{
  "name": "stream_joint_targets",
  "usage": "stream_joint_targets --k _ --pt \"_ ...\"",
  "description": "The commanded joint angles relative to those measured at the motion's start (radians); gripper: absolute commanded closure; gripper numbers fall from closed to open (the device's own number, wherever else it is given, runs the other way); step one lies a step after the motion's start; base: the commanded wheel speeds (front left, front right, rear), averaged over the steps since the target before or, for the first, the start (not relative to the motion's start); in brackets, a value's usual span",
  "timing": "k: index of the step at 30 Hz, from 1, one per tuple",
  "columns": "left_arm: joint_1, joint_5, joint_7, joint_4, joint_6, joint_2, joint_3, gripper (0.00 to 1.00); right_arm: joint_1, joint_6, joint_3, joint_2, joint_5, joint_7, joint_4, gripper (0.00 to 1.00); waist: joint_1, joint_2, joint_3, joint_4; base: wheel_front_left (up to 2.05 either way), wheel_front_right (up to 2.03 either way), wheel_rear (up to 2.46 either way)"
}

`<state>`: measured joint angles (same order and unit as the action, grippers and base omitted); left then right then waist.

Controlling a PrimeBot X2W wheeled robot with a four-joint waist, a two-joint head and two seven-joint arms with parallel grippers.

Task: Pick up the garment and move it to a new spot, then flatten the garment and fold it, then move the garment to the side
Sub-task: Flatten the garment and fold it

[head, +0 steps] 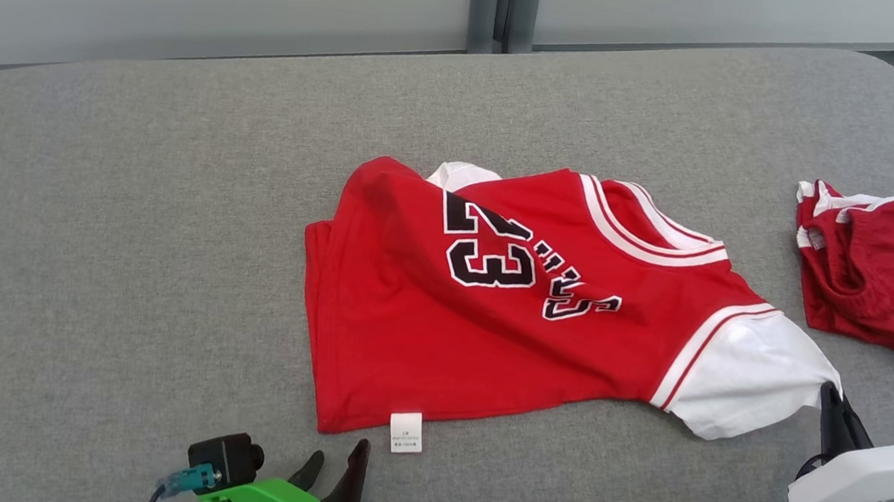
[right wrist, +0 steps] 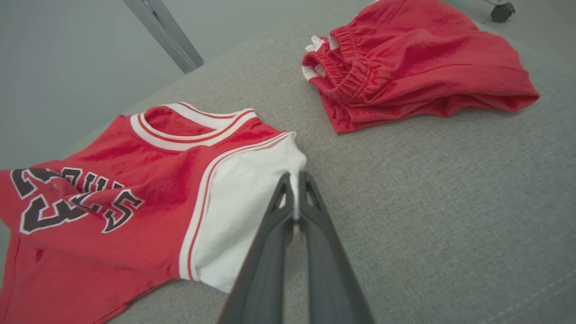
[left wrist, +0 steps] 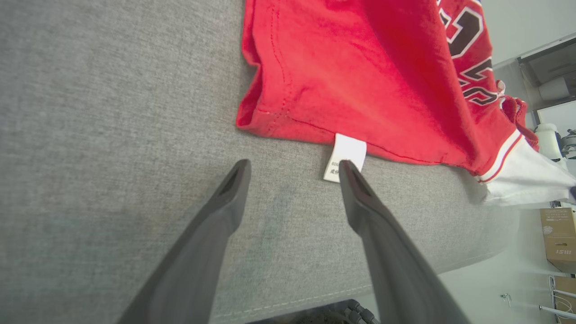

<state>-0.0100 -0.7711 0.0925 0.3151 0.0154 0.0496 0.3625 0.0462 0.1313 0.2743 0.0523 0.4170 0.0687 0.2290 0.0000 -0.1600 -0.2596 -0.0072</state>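
Two claws: both sit at the near edge of the grey padded fabric surface [head: 134, 216], one by each lower corner of the garment.
Left claw [head: 338, 456]: its jaws are spread wide and grip nothing, with the tips low over bare padding.
Ahead of left claw: the hem of the red cotton basketball jersey with black numerals [head: 489, 327] lies just beyond the tips. Its small white care label [left wrist: 345, 155] is touching or just beside the finger nearer the right claw.
Right claw [right wrist: 294, 177]: its jaws are pinched together on the edge of the jersey's white sleeve [right wrist: 243, 202].
Beyond right claw: crumpled red shorts with an elastic waistband [right wrist: 418, 58] lie apart from the jersey.
Step in hand: probably flattening, since one corner is held and the body is rumpled.
Next move: the left claw likely needs to reach the hem corner and close, so both can draw the cloth taut.
Edges: the surface's front seam runs right behind both claws, so there is little room to pull backward.
Open room: broad bare padding lies left of and beyond the left claw, while the shorts crowd the right.
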Motion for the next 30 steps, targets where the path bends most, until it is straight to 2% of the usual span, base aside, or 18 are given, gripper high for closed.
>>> stream_joint_targets --k 1,17,23,24,25,26,27,28,29,30 --pt "0.030 -0.020 -0.015 0.027 0.011 0.002 0.012 0.00 0.006 -0.001 -0.001 0.003 -0.005 -0.005 0.005 1.00 0.0000 0.0000 -0.003 -0.014 0.00 0.00 0.00" --pt "0.148 -0.274 -0.101 0.212 0.055 0.003 0.050 0.00 0.017 -0.001 -0.026 0.005 -0.008 -0.013 0.018 1.00 0.0000 0.0000 0.005 -0.033 0.00 0.00 0.00" --pt "0.200 -0.326 -0.129 0.299 0.050 0.003 0.084 0.01 0.018 -0.001 -0.043 0.009 -0.001 -0.009 0.020 1.00 0.0000 0.0000 0.006 -0.040 0.00 0.00 0.00" --pt "0.209 -0.333 -0.134 0.310 0.048 0.003 0.091 0.04 0.018 -0.001 -0.045 0.009 0.000 -0.010 0.021 1.00 0.0000 0.0000 0.006 -0.042 0.00 0.00 0.00" --pt "0.218 -0.335 -0.139 0.322 0.046 0.003 0.101 0.13 0.019 -0.001 -0.046 0.010 0.000 -0.010 0.022 1.00 0.0000 0.0000 0.006 -0.043 0.00 0.00 0.00" --pt "0.226 -0.339 -0.144 0.334 0.044 0.003 0.108 0.29 0.019 -0.001 -0.047 0.011 0.001 -0.010 0.023 1.00 0.0000 0.0000 0.007 -0.044 0.00 0.00 0.00" --pt "0.233 -0.343 -0.151 0.343 0.042 0.002 0.115 0.56 0.020 -0.001 -0.048 0.011 0.001 -0.010 0.023 1.00 0.0000 0.0000 0.007 -0.046 0.00 0.00 0.00" --pt "0.243 -0.343 -0.157 0.356 0.038 0.002 0.123 0.76 0.020 -0.001 -0.048 0.011 0.002 -0.011 0.024 1.00 0.0000 0.0000 0.007 -0.047 0.00 0.00 0.00" --pt "0.251 -0.344 -0.169 0.366 0.035 0.002 0.129 1.00 0.021 -0.001 -0.049 0.012 0.002 -0.011 0.025 1.00 0.0000 0.0000 0.006 -0.048 0.00 0.00 0.00" --pt "0.257 -0.348 -0.178 0.372 0.030 0.002 0.133 1.00 0.022 -0.001 -0.049 0.012 0.002 -0.012 0.025 1.00 0.0000 0.0000 0.006 -0.050 0.00 0.00 0.00"
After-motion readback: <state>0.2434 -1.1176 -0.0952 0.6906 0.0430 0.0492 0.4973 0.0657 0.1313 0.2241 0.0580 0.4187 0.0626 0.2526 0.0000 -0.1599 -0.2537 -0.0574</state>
